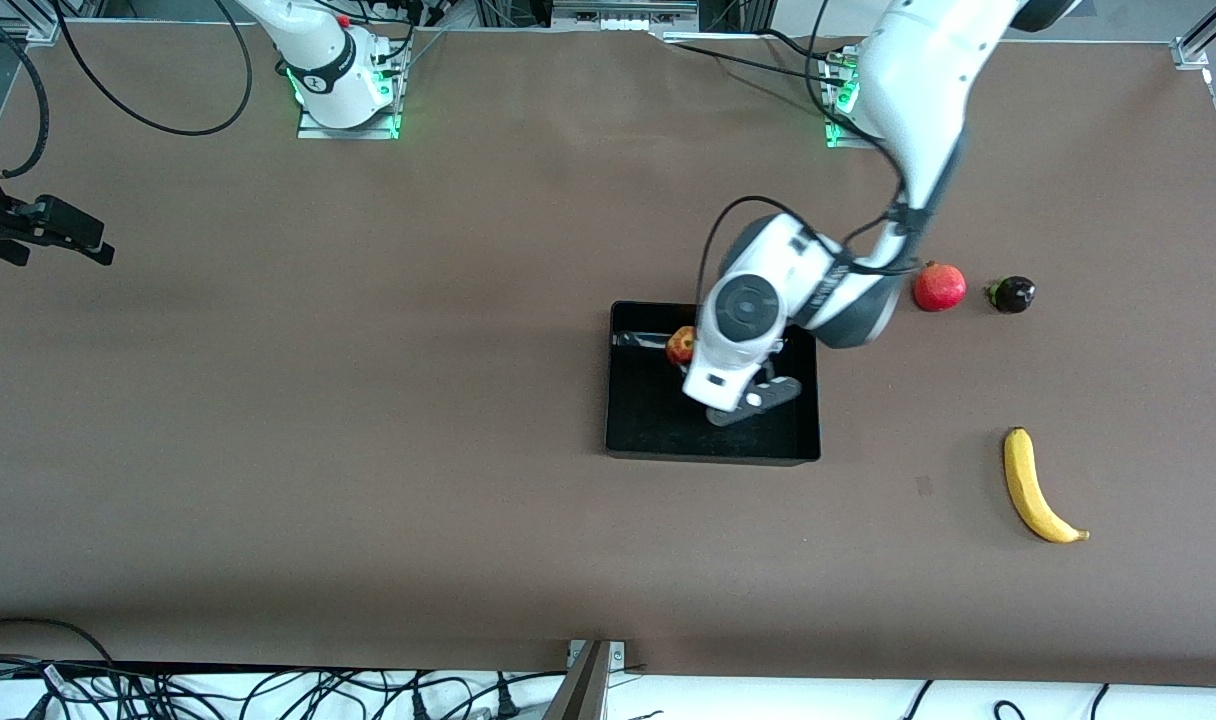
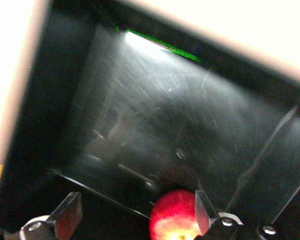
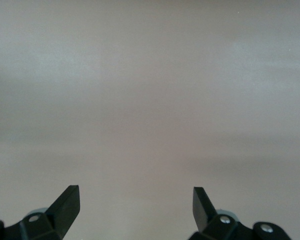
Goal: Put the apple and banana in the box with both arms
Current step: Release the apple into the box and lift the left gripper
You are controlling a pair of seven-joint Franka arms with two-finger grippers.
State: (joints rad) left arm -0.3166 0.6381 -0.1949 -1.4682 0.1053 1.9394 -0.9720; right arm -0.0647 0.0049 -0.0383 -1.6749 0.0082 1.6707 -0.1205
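My left gripper (image 2: 132,220) hangs above the box (image 1: 628,420), its fingers (image 2: 67,212) spread wide and clamped on nothing. The apple (image 2: 175,217) lies between them in the left wrist view, close against one finger, on the black floor of the box; from the front it shows only as a red-and-yellow edge (image 1: 680,345) beside my left wrist, near the wall of the box on the side toward the arm bases. I judge the apple delivered: half the task is done.

My right gripper (image 3: 135,207) waits over bare table at the right arm's end, its fingers (image 3: 67,202) likewise apart and empty; in the front view it appears at the picture's edge (image 1: 53,232).

The banana (image 1: 1038,487) lies on the table toward the left arm's end, nearer to the front camera than the box and well apart from it. I expect it to be light, firm along its length yet easily bruised, with a smooth skin that may slip or roll under a hard pinch. I would take hold across its thick middle, fingers astride the curve, closing gently; the dark tapered tips offer too little to grip.

Farther from the camera than the banana rest a smooth red fruit with a crown tip (image 1: 939,287) and, just beside it, a small dark fruit (image 1: 1012,294); neither belongs to the task.
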